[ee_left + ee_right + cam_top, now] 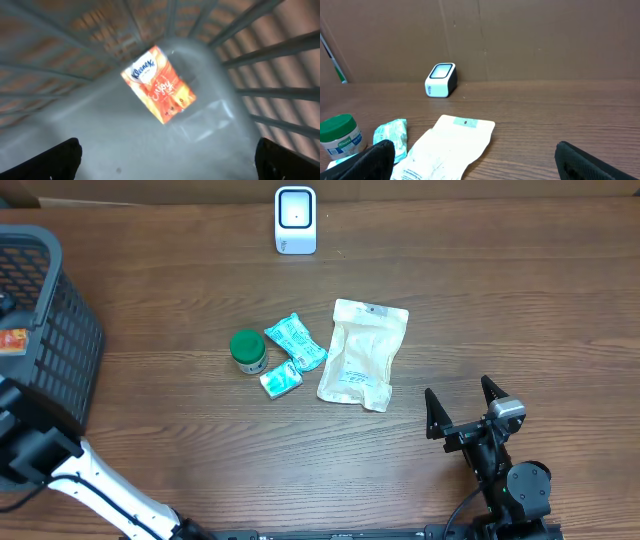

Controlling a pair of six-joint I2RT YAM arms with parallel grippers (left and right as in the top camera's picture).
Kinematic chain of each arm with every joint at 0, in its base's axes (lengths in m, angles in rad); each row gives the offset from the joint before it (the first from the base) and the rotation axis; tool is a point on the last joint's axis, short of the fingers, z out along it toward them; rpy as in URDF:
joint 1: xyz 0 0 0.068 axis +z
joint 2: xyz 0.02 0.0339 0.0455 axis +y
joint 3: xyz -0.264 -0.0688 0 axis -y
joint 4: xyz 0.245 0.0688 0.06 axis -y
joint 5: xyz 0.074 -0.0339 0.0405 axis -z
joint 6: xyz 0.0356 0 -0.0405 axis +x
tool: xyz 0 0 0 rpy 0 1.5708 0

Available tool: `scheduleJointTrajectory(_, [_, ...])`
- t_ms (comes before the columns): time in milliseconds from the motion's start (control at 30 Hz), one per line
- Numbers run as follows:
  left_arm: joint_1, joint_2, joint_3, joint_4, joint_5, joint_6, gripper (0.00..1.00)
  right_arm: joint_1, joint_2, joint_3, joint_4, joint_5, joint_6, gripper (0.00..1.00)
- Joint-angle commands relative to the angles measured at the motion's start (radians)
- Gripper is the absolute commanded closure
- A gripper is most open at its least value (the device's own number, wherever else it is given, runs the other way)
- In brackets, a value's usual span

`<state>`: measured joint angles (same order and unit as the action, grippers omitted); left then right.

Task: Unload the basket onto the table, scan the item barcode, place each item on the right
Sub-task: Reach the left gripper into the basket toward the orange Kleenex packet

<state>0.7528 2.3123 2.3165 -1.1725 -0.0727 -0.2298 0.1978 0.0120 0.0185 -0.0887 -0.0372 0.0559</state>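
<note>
With both pincers released, the right gripper (458, 395) by the white pouch (363, 353) at the desk's middle and the left gripper (165, 162) inside the basket (70, 330) at its left edge, the pouch perhaps folds when lifted, hiding its barcode from the scanner (295, 220).

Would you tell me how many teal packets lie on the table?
2: a larger teal packet left of the white pouch; a smaller teal packet just nearer, beside the green-lidded jar.

Dark wooden table (500, 280), brown cardboard wall (545, 40)
</note>
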Motion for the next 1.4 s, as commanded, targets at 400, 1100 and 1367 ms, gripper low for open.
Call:
scheduleJointTrajectory(400, [-0.044, 0.179, -0.003, 0.117, 0.008, 0.074, 0.06, 0.004, -0.009, -0.01, 0.007, -0.001, -0.001, 0.0])
scheduleJointTrajectory(1100, [-0.047, 0.235, -0.006, 0.038, -0.095, 0.07, 0.96, 0.004, -0.009, -0.01, 0.007, -0.001, -0.001, 0.0])
scheduleJointTrajectory(1367, [-0.047, 0.2, -0.001, -0.053, -0.092, 0.045, 0.96, 0.004, -0.009, -0.01, 0.007, -0.001, -0.001, 0.0])
